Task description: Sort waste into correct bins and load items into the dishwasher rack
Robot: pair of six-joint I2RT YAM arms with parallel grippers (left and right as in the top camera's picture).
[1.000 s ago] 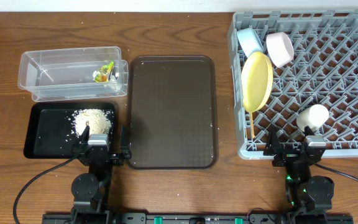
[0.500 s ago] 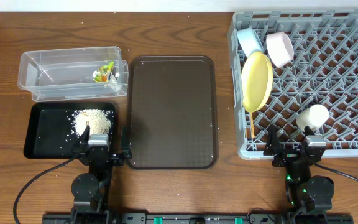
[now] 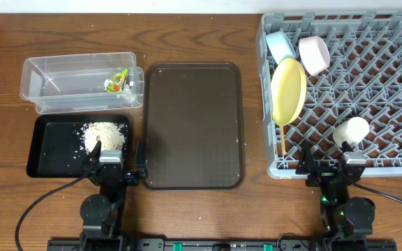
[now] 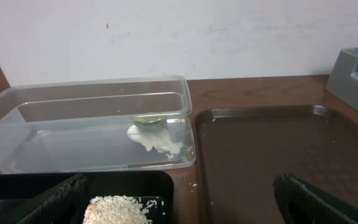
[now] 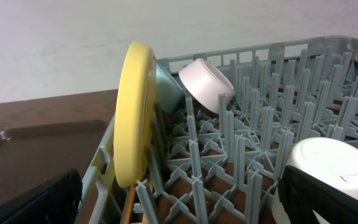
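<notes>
Nearest me, both arms sit folded at the counter's front edge. The left claw (image 4: 179, 182) gapes wide with nothing in it, and so does the right claw (image 5: 179, 180); I take that as parked, since nothing lies loose for them to fetch.

Just beyond the left claw, the rice (image 3: 105, 134) is heaped in the black tray (image 3: 47, 159), food scraps kept apart from packaging. Ahead of the right claw is the rack (image 3: 396, 104). The cup (image 3: 351, 131) rests among its near pegs, seemingly base up to drain, and the chopsticks (image 3: 283, 143) are poked down through the lattice at the left wall.

The brown tray (image 3: 194, 125) lies bare between the two sides.

Farther back, the wrapper (image 3: 117, 81) lies in the tub (image 3: 40, 70), at its right end. The plate (image 3: 288, 90) stands on edge, propped by pegs. At the far corner, the blue bowl (image 3: 279, 43) and pink bowl (image 3: 314, 54) lean tilted against pegs. Sorting and loading look finished.
</notes>
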